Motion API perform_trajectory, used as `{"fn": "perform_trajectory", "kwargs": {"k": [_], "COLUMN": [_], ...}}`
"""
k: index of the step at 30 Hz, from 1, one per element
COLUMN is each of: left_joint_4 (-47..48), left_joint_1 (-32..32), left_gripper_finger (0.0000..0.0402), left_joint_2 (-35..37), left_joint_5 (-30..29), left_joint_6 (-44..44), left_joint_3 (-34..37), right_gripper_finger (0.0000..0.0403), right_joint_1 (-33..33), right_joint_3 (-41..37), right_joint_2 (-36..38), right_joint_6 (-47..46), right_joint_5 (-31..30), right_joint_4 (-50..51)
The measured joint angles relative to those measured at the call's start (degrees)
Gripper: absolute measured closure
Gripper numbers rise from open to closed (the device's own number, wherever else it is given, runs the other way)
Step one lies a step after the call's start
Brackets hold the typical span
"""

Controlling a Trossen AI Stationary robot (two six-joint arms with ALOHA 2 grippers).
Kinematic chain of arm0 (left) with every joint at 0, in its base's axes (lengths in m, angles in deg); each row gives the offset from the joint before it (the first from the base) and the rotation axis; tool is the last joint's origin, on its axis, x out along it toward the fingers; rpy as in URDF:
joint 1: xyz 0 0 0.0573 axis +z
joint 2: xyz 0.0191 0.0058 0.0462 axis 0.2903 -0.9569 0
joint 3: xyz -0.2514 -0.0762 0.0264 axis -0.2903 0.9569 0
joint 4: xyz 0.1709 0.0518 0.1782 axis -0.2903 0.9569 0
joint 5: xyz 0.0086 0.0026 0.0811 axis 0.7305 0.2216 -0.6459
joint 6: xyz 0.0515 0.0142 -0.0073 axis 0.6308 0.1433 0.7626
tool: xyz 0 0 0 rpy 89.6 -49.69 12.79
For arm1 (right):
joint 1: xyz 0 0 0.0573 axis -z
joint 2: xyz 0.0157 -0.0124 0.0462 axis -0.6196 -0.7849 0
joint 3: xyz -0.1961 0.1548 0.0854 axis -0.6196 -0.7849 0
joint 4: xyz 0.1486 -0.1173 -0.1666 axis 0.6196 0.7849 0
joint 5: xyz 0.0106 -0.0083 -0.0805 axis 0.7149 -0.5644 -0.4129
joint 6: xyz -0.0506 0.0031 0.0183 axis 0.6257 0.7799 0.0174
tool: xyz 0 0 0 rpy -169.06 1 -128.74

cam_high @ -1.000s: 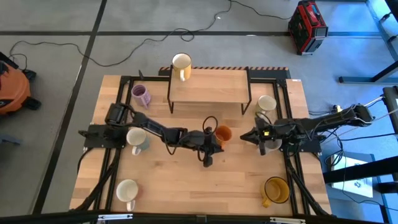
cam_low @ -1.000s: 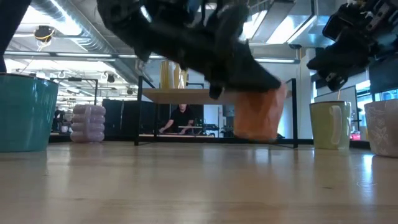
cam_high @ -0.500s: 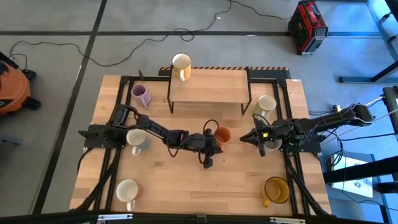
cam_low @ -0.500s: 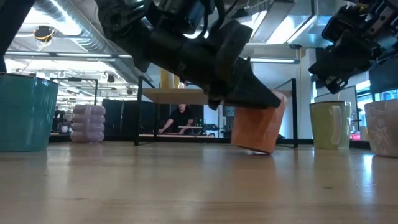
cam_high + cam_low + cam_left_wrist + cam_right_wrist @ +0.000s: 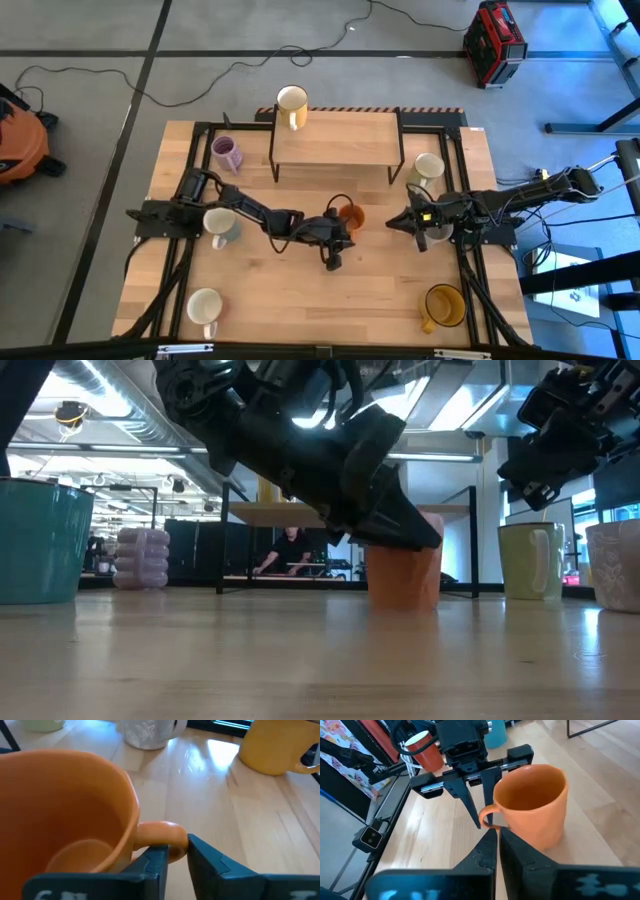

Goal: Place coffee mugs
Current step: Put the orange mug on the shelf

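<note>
Jaws of the left gripper [image 5: 340, 224] are opening around the handle of the orange mug [image 5: 351, 215], fingers [image 5: 155, 865] either side of the loop in the left wrist view; mug stands upright on the table [image 5: 300, 300] near centre, just in front of the raised wooden shelf [image 5: 335, 140], base flat on the wood in the low view [image 5: 403, 575]. Right gripper [image 5: 402, 220] hovers right of the orange mug, apart from it, jaws together on nothing, dark fingers [image 5: 490, 847] closed in the right wrist view and pointing at the mug [image 5: 532, 805]. Other mugs: yellow mug [image 5: 292, 103] on the shelf's back left corner, lilac mug [image 5: 227, 153] back left, mint-blue mug [image 5: 221, 226] left beside the left arm, cream-white mug [image 5: 205, 307] front left, pale green mug [image 5: 428, 168] back right, amber-yellow mug [image 5: 444, 306] front right. Low view cuts off the teal-looking mug [image 5: 38, 540] at the left edge and a pale mug [image 5: 614, 565] at the right edge; left arm blocks the middle of the shelf there. No readable writing or brand on any mug; patterned white mug [image 5: 150, 732] in the left wrist view is cropped at the frame edge. A person [image 5: 290, 550] shows far back in the room, small and dark.
</note>
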Motion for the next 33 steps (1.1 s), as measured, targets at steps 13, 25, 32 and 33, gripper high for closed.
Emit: {"fn": "perform_trajectory", "kwargs": {"k": [13,25,32,33], "left_joint_4": [18.92,43.74,54.73,55.49], "left_joint_1": [-0.32,-5.24,-9.23,-9.92], "left_gripper_finger": [0.0279,0.0280,0.0280,0.0280], "left_joint_2": [10.01,31.64,40.98,41.93], "left_joint_5": [4.10,0.34,-2.17,-2.37], "left_joint_6": [-1.16,-5.60,-2.53,-1.96], "left_joint_3": [0.05,0.02,0.02,0.02], "right_gripper_finger": [0.0393,0.0393,0.0393,0.0393], "right_joint_1": [-0.07,-1.92,-7.39,-8.05], "right_joint_3": [1.51,25.44,38.26,39.41], "right_joint_2": [-0.28,-20.00,-33.23,-34.79], "right_joint_6": [1.21,1.01,-9.51,-12.01], "right_joint_5": [4.21,2.48,-3.44,-3.54], "right_joint_4": [3.99,21.80,28.54,28.65]}}
